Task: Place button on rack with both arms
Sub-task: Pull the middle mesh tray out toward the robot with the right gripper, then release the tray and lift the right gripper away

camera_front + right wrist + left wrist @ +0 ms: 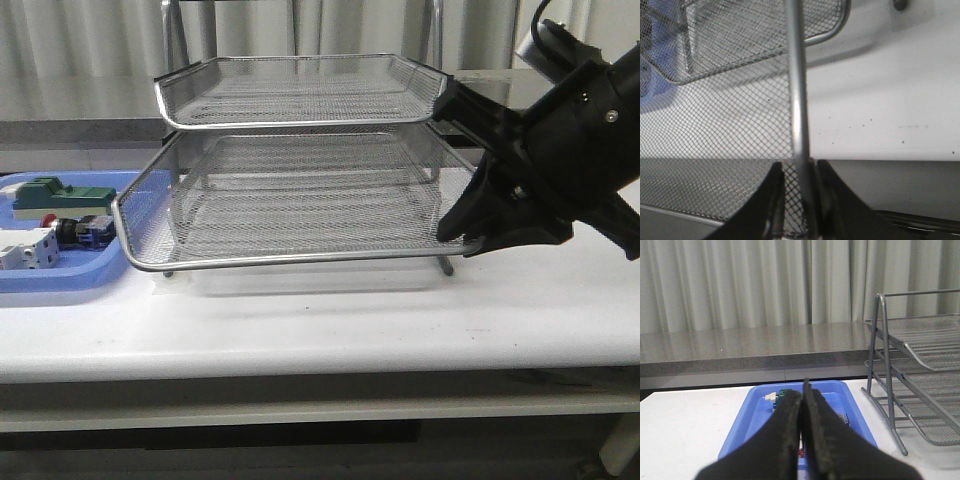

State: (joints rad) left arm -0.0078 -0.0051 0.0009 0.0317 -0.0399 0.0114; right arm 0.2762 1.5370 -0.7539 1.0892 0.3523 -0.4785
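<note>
Right tool pinching the rim wire of the rack at its right edge, steadying it on the table; left tool pressed together, holding nothing, held high and level, back from the blue tray. The button lies in that tray left of the rack, beside a green block and a white breaker, though its red head is only faintly resolved. To proceed well, the left tool should spread, descend squarely over the button's collar, and close without nudging its neighbours.
</note>
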